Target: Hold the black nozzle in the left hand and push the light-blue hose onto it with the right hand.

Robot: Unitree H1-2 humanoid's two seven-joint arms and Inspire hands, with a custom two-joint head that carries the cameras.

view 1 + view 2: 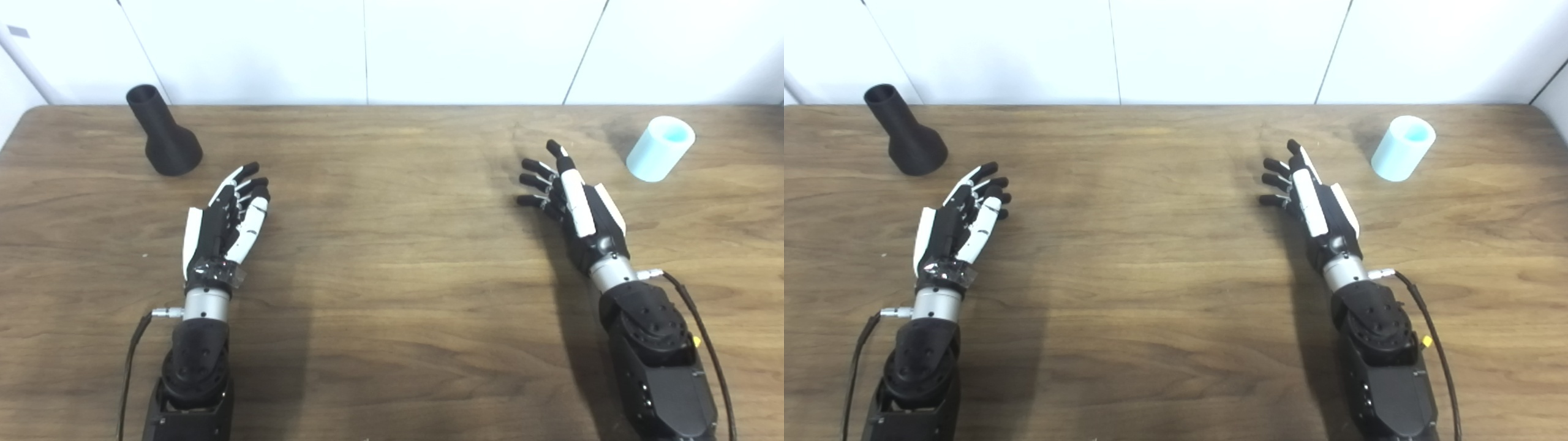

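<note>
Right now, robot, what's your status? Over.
Left robot hand open, right robot hand open, both empty. Black nozzle standing far left; light-blue hose far right, both untouched. Nothing in the way.

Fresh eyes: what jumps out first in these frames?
Two open hands over the wooden table, the left hand and the right hand, each holding nothing. The black nozzle stands at the far left, the light-blue hose at the far right.
</note>
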